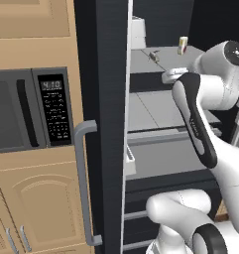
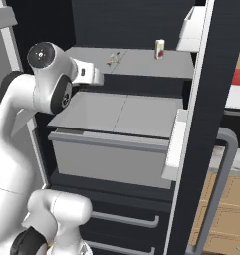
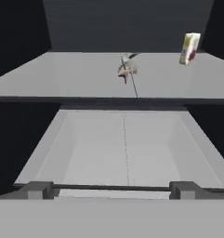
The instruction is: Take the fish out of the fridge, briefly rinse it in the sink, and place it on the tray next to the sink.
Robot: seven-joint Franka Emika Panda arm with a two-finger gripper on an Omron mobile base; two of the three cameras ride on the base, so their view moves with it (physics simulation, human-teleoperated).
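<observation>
Microwave [image 1: 29,109] at nine o'clock, display lit. Small carton [image 3: 189,48] upright at one o'clock. Wooden cabinets [image 1: 39,203] below.

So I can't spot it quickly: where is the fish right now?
The fish lies on the upper fridge shelf, near its middle, left of the small carton in the hand view, above the drawer.

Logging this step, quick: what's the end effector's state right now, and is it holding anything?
End effector: open, holding nothing; its fingertips stand wide apart, with the fish lying ahead on the fridge shelf.
</observation>
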